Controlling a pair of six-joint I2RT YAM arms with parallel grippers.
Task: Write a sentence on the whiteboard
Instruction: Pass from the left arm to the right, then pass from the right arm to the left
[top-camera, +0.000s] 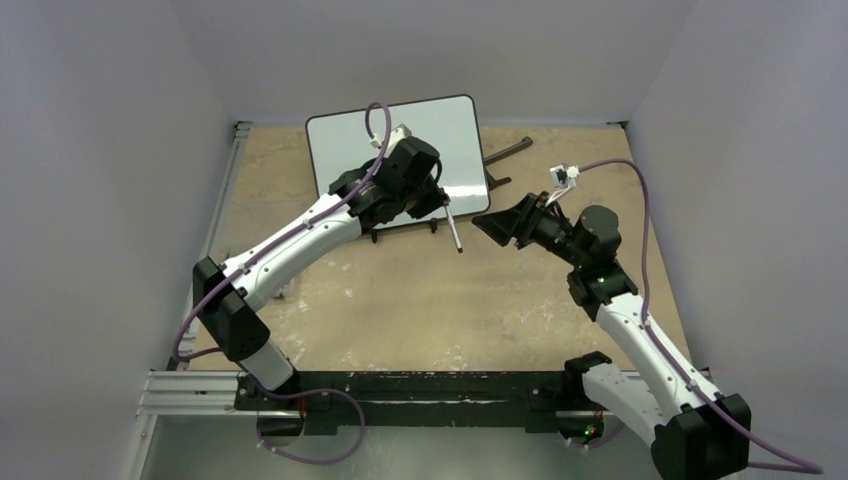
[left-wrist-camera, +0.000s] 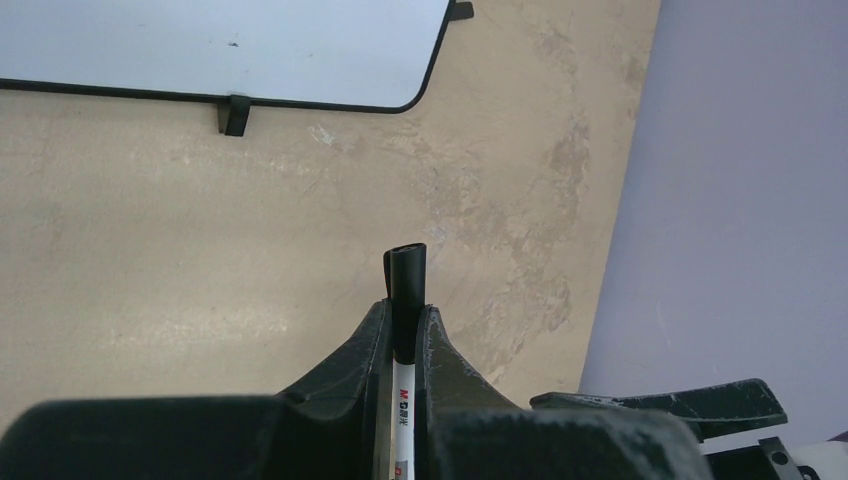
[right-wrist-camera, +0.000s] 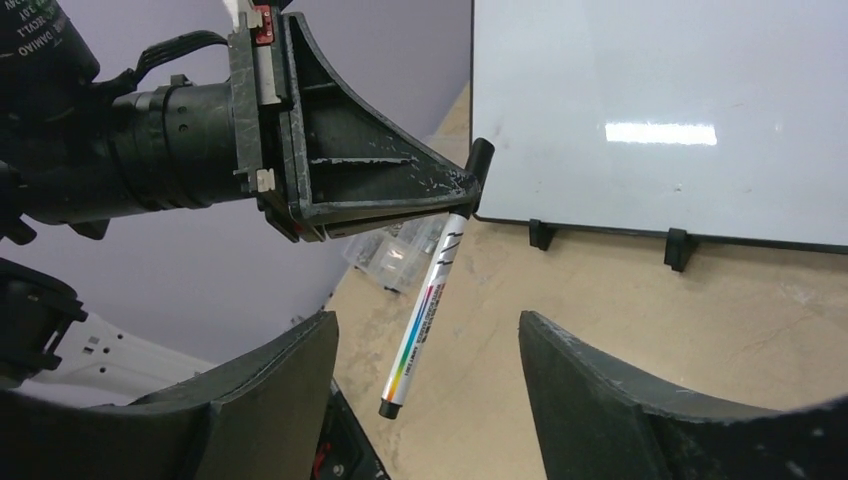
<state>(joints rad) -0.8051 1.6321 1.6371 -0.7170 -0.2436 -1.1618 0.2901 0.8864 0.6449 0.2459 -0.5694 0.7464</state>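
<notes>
**Whiteboard (top-camera: 450, 130) blank, marker hanging loose: the pen could drop in a handover**

The whiteboard stands propped at the far side of the tabletop (top-camera: 400, 310), tilted back on its black feet (right-wrist-camera: 680, 250), and no writing shows on it. The left gripper (right-wrist-camera: 470, 185) is clamped narrow on the marker (right-wrist-camera: 425, 300), on the black end that looks like its cap. The striped barrel dangles down and slants away from the board.

The right gripper (top-camera: 497, 225) faces it from the side with its jaws wide and nothing in them. It sits just beside the barrel, and I cannot tell whether it touches.

Likely troubles, as I judge them:
- The grip is high and on a narrow stretch, so a sideways knock from the right fingers could swing the marker or pull it free.
- If the right jaws close off-centre on the slanted barrel, it may twist instead of seating squarely.
- A tug on the barrel could push the left arm into the board's lower edge, which is close behind it, and shift the board on its feet.

Around the work:
- The board's rear prop (top-camera: 505, 150) sticks out at its right.
- A small clear plastic item (right-wrist-camera: 392, 258), too blurred to name, lies on the table below the left gripper.
- Neither lies between the two grippers.
</notes>
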